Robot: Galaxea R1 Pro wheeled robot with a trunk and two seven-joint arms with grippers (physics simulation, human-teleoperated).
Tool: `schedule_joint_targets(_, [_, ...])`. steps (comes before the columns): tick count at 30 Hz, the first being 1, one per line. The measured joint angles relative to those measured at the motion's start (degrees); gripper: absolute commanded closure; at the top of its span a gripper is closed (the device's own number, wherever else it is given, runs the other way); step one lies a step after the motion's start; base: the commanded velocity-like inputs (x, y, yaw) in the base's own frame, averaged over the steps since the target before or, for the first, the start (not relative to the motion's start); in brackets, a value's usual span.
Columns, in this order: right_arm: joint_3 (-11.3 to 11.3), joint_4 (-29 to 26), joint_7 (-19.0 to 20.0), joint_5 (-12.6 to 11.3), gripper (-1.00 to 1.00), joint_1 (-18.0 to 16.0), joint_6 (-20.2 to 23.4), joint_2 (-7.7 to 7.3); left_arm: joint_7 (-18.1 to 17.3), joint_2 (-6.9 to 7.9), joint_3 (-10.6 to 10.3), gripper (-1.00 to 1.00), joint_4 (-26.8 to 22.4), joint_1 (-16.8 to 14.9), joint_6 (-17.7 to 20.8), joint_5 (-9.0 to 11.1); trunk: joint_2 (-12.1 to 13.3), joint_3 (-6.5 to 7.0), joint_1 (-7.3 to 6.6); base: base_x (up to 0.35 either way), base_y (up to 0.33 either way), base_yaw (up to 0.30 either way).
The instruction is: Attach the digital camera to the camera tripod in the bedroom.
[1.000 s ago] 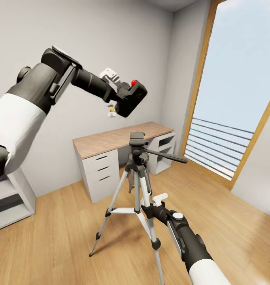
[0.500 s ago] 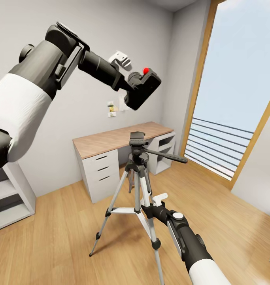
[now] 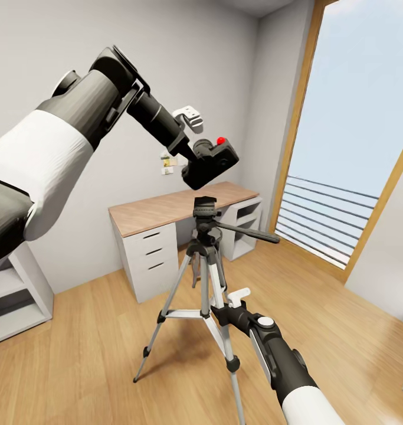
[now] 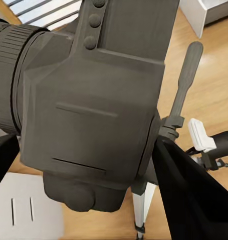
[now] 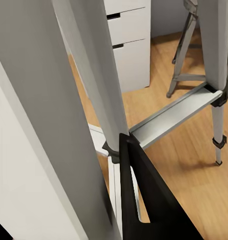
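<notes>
**Left end effector lowering the camera toward the tripod head**

The left end effector is pinching the digital camera, and compared with 0.5 s ago it is carrying it lower and further left, so the camera is now hanging just above the camera tripod, not touching its head. The camera is a black, boxy, matte body with 1 small round red button on top; in the left wrist view its faceted grey upper side is sitting close before the lens, with the pan handle beyond it. The tripod is showing 3 silver-grey metal legs with black joints, standing on the light wood plank floor in front of the wood-topped white counter. The right end effector is resting against 1 tripod leg; I cannot tell whether its fingers are clamping it.
</notes>
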Motion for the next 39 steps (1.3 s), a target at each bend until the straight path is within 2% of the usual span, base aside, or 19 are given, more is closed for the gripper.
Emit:
schedule_joint_targets(7, [0.0,0.0,0.0,0.0,1.0,0.0,0.0,0.0,-0.8,0.46,-0.2,1.0,-0.6,0.0,-0.4,-0.6,0.0,0.0,0.0,0.0,0.0,0.0])
schedule_joint_targets(12, [0.0,0.0,-0.2,-0.1,1.0,0.0,0.0,0.0,-2.1,0.93,-0.2,1.0,-0.5,0.0,-4.5,-0.8,0.0,0.0,0.0,0.0,0.0,0.0])
schedule_joint_targets(17, [0.1,0.0,-0.5,-0.2,1.0,0.0,0.1,0.08,-2.7,1.32,-0.5,1.0,-0.1,0.0,-5.5,-0.9,0.0,0.0,0.0,0.0,0.0,0.0])
schedule_joint_targets(18, [0.1,0.1,-0.6,-0.3,1.0,0.0,0.1,0.08,-2.7,1.3,-0.8,1.0,-0.1,0.0,-5.6,-0.9,0.0,0.0,0.0,0.0,0.0,0.0])
schedule_joint_targets(22, [0.1,0.1,-0.5,-0.2,1.0,0.0,0.1,0.09,-2.7,1.03,-5.0,1.0,-0.5,0.0,-5.7,-0.8,0.0,0.0,0.0,0.0,0.0,0.0])
schedule_joint_targets(26, [0.1,0.1,-0.6,-0.3,1.0,0.0,0.1,0.09,-2.8,0.91,-7.3,1.0,-0.5,0.0,-5.8,-0.5,0.0,0.0,0.0,0.0,0.0,0.0])
schedule_joint_targets(35, [0.1,0.1,-0.9,-0.5,1.0,0.0,0.1,0.1,-2.9,0.91,-8.2,1.0,2.2,0.0,-5.9,-0.1,0.0,-0.01,0.0,0.0,0.0,0.0])
schedule_joint_targets(37, [0.1,0.1,-0.9,-0.5,1.0,0.0,0.1,0.1,-2.9,0.91,-8.2,1.0,2.7,0.0,-5.9,0.3,0.0,0.0,0.0,0.0,0.0,0.0])
schedule_joint_targets(38, [0.1,0.1,-1.1,-0.6,1.0,0.0,0.1,0.09,-2.9,1.0,-8.2,1.0,4.1,0.0,-6.0,3.1,0.0,0.0,0.0,0.0,0.0,0.0])
schedule_joint_targets(39, [0.1,0.1,-1.1,-0.7,1.0,0.0,0.1,0.09,-2.8,1.02,-8.2,1.0,4.4,0.0,-5.9,3.6,0.0,0.0,0.0,0.0,0.0,0.0])
